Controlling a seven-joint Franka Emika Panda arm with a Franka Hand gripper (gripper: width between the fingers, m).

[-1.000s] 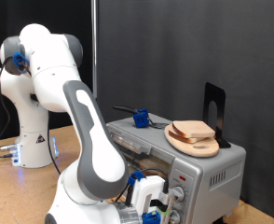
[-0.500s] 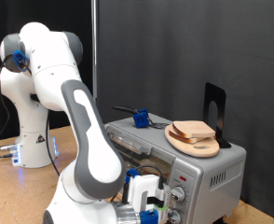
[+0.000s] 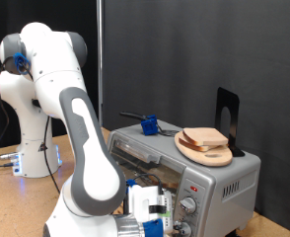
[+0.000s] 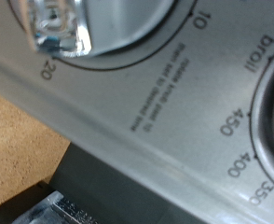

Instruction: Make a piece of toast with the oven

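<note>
The silver oven (image 3: 219, 183) stands at the exterior view's lower right. Two pieces of toast (image 3: 205, 137) lie on a round wooden plate (image 3: 201, 150) on top of the oven. My gripper (image 3: 155, 210) is low at the oven's front, right by the two round knobs (image 3: 187, 206). The wrist view shows the control panel (image 4: 146, 103) very close: a shiny knob (image 4: 58, 26) with timer numbers, and part of a temperature dial (image 4: 267, 103) marked 350 to broil. The timer knob's grip is between my fingers.
A blue-and-black object (image 3: 146, 125) lies on the oven's top to the left of the plate. A black upright stand (image 3: 227, 117) is at the oven's far corner. The robot base (image 3: 32, 148) stands on the wooden table (image 3: 17, 202) at the exterior view's left.
My arm has shifted slightly towards the exterior view's left, and my gripper has turned in place at the oven's front. The toast and plate have not moved.
</note>
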